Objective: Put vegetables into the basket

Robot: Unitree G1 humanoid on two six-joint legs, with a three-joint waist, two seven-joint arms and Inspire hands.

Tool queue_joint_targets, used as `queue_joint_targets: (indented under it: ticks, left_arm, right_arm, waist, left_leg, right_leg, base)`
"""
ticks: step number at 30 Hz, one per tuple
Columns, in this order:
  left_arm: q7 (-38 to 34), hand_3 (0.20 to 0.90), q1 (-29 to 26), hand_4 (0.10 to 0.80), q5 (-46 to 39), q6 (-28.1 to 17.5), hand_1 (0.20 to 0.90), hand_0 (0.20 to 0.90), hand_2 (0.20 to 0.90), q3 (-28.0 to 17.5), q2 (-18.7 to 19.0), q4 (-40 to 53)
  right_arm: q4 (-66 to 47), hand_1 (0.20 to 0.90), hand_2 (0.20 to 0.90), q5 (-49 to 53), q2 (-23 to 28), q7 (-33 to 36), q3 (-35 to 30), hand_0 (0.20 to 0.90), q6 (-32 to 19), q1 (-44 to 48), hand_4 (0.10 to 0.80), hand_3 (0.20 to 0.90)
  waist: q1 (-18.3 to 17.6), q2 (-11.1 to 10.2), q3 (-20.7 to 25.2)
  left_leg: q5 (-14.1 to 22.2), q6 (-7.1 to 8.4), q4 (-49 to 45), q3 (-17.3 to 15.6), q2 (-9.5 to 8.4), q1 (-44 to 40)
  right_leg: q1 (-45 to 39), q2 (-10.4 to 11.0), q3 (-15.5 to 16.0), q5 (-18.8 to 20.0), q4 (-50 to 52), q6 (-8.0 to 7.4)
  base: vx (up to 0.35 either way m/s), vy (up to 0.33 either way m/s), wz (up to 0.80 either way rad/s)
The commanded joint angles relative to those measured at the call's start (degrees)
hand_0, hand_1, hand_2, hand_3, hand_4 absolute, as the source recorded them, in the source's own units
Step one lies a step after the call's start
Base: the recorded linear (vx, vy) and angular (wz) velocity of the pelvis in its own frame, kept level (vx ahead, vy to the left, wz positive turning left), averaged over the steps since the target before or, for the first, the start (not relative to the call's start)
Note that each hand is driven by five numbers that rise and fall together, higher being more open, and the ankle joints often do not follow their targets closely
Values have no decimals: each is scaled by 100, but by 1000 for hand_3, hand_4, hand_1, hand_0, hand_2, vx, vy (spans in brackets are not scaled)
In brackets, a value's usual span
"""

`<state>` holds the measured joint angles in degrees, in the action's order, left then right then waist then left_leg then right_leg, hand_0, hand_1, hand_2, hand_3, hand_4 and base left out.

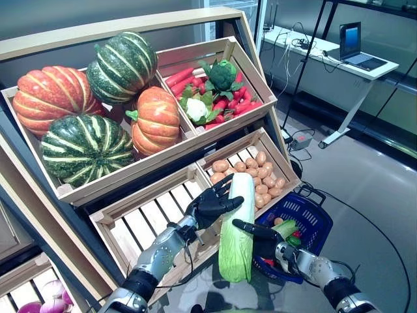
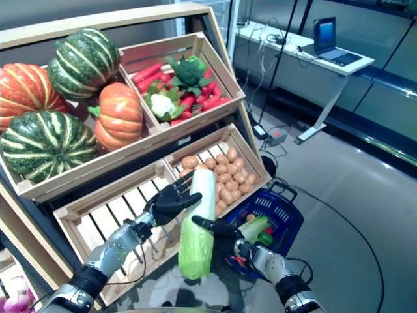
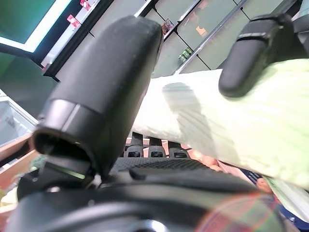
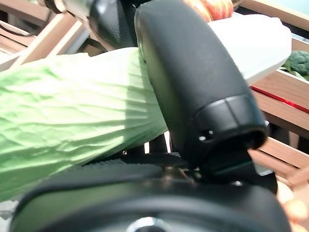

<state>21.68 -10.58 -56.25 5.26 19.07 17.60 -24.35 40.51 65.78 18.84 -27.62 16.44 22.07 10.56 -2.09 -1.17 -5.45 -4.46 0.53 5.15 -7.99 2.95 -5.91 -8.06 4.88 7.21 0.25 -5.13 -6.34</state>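
Observation:
A long cabbage (image 1: 236,228) with a white stem and pale green leaves hangs upright in front of the stand, just left of the blue basket (image 1: 318,220). My left hand (image 1: 212,205) rests against its white upper part, with thumb and fingers spread open. My right hand (image 1: 262,238) holds its green lower half from the basket side, with the thumb pressed across the leaves (image 4: 87,116). The basket stands on the floor and holds a green and white vegetable (image 1: 285,229), something red and a small orange round one (image 1: 279,221).
The wooden stand (image 1: 130,176) with slanted crates rises close behind the hands. An open slatted crate (image 1: 146,218) lies just behind my left arm. A white desk (image 1: 339,62) with a laptop stands at the far right, across grey floor.

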Motion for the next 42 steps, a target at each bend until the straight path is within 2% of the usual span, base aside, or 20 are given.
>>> queue_joint_targets:
  ticks: [1, 9, 15, 19, 22, 26, 28, 30, 31, 32, 33, 39, 40, 41, 42]
  left_arm:
    - [337, 900, -220, 800, -27, -398, 900, 900, 900, -603, -28, -80]
    - [365, 900, 8, 800, -136, -543, 900, 900, 900, -885, 87, -365]
    - [362, 900, 224, 800, -105, -812, 900, 900, 900, -1125, 121, -377]
    - [275, 900, 55, 800, -25, -1014, 900, 900, 900, -990, 184, -333]
    - [129, 900, -319, 800, -79, -1324, 900, 900, 900, -849, 271, -248]
    - [-225, 900, -652, 800, 148, -1788, 900, 900, 900, -751, 376, 50]
    - [-287, 900, -677, 800, 154, -1833, 900, 900, 900, -710, 410, 278]
    - [-242, 900, -702, 800, 101, -1860, 900, 900, 900, -616, 433, 570]
    - [-242, 900, -705, 800, 100, -1859, 900, 900, 900, -617, 433, 571]
    - [-226, 900, -696, 800, -15, -1895, 900, 900, 900, -523, 423, 668]
    - [-234, 900, -704, 800, -75, -1894, 900, 900, 900, -486, 424, 685]
    - [-164, 900, -705, 800, -413, -2095, 900, 900, 900, -297, 448, 748]
    - [-121, 900, -703, 800, -508, -2131, 900, 900, 900, -274, 448, 798]
    - [-76, 900, -678, 800, -561, -2163, 900, 900, 900, -256, 446, 838]
    - [-46, 900, -667, 800, -592, -2204, 900, 900, 900, -247, 441, 885]
  right_arm:
    - [644, 300, 300, 973, 370, 539, -1942, 300, -1275, 485, 400, 300]
    - [830, 300, 300, 839, 644, 703, -2272, 300, -1553, 472, 400, 300]
    - [1106, 300, 300, 650, 746, 1132, -2486, 300, -1814, 485, 400, 300]
    - [1349, 300, 300, 432, 889, 1516, -2519, 300, -2063, 768, 400, 300]
    - [1643, 300, 300, 496, 1081, 1764, -2402, 300, -2150, 1297, 400, 300]
    - [1834, 300, 300, 521, 1162, 1996, -2334, 300, -2332, 1647, 400, 300]
    - [1854, 300, 300, 546, 1216, 2125, -2361, 300, -2366, 1728, 400, 300]
    - [1977, 300, 300, 600, 1311, 2277, -2388, 300, -2441, 1857, 400, 300]
    - [1981, 300, 300, 602, 1314, 2275, -2388, 300, -2440, 1863, 400, 300]
    - [2121, 300, 300, 686, 1407, 2364, -2408, 300, -2434, 2017, 400, 300]
    - [2199, 300, 300, 727, 1474, 2409, -2427, 300, -2425, 2104, 400, 300]
    - [2525, 300, 300, 538, 1891, 2525, -2483, 300, -2418, 2587, 400, 300]
    - [2528, 300, 300, 472, 1971, 2541, -2465, 300, -2387, 2644, 400, 300]
    - [2507, 300, 300, 454, 2007, 2563, -2443, 300, -2402, 2679, 400, 300]
    - [2476, 300, 300, 463, 2042, 2603, -2424, 300, -2447, 2737, 400, 300]
  waist:
    - [172, 1, 172]
    - [212, 19, 51]
    - [247, 48, -118]
    - [293, 98, -474]
    - [312, 104, -872]
    - [354, 87, -1381]
    - [374, 100, -1523]
    - [415, 150, -1693]
    - [414, 153, -1683]
    - [426, 209, -1793]
    - [436, 232, -1822]
    - [432, 345, -2116]
    - [427, 359, -2147]
    - [433, 384, -2177]
    - [425, 414, -2230]
  left_leg:
    - [495, 25, -15, 106, -134, -304]
    - [493, 38, -15, 130, -130, -276]
    - [469, 35, -73, 69, -108, -252]
    - [502, 28, -465, 110, -108, 62]
    - [601, 36, -1071, 139, -137, 570]
    - [985, 32, -2312, 148, -129, 1285]
    - [1187, 10, -2871, 113, -123, 1656]
    - [1558, -27, -3671, 89, -105, 2162]
    - [1576, -27, -3707, 92, -100, 2196]
    - [1801, -109, -4249, 117, -69, 2523]
    - [1905, -144, -4473, 121, -54, 2686]
    - [2499, -290, -5944, 98, -13, 3542]
    - [2559, -286, -6111, 92, -21, 3651]
    - [2737, -264, -6265, 129, -43, 3690]
    - [2659, -296, -6414, 96, -46, 3904]
  right_leg:
    - [58, -4, 57, 434, 13, 195]
    - [79, 10, 96, 442, 13, 183]
    - [83, 27, 171, 419, 81, 214]
    - [362, 50, 227, 266, 541, 275]
    - [755, 72, 282, 108, 1031, 360]
    - [1284, 175, 426, -232, 2012, 519]
    - [1593, 237, 504, -410, 2503, 592]
    - [2013, 341, 573, -725, 3251, 711]
    - [2043, 342, 573, -742, 3281, 712]
    - [2378, 427, 573, -976, 3947, 808]
    - [2551, 486, 573, -1095, 4227, 838]
    - [3496, 752, 473, -1596, 5694, 931]
    - [3620, 766, 446, -1637, 5836, 946]
    - [3686, 758, 393, -1786, 5998, 898]
    - [3911, 807, 396, -1710, 6128, 948]
  base:
    - [-10, -41, -6]
    - [-9, -28, -1]
    - [-1, -19, 0]
    - [-153, -36, 1]
    - [-310, -55, 3]
    - [-232, -70, 12]
    - [-201, -34, 2]
    - [-174, -15, 0]
    - [-180, 16, 15]
    - [-147, 30, 20]
    - [-200, 35, 22]
    - [-109, 13, 13]
    - [0, 0, 0]
    - [-87, -5, 9]
    - [-27, -19, 12]
